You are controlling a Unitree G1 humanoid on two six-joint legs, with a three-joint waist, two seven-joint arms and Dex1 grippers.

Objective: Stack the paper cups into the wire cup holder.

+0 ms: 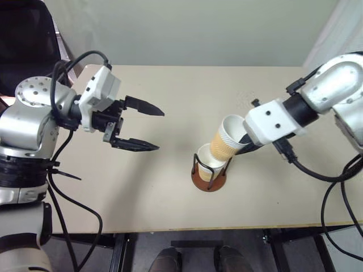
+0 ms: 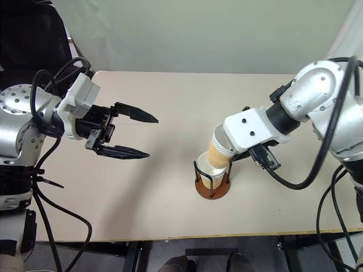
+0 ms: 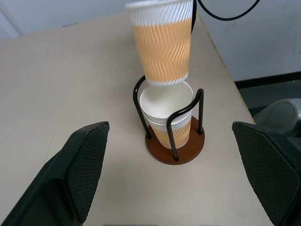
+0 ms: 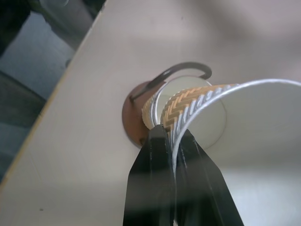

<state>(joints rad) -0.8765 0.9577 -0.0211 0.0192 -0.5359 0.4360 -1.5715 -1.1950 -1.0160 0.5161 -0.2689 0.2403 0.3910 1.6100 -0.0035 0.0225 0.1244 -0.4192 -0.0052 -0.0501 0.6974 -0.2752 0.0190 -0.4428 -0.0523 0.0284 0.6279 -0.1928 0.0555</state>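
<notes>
The wire cup holder stands on the table right of centre, a reddish-brown disc base with black wire loops. At least two nested paper cups sit upright inside it. Another paper cup, tan with a white rim, hangs tilted just above it, its bottom over the seated cups' mouth. My right gripper is shut on that cup's rim, one finger inside and one outside. My left gripper hovers open to the left of the holder, a good gap away, with nothing between its fingers.
The beige table runs to its front edge close below the holder. A black chair stands at the far left. Cables hang from both arms beside the table.
</notes>
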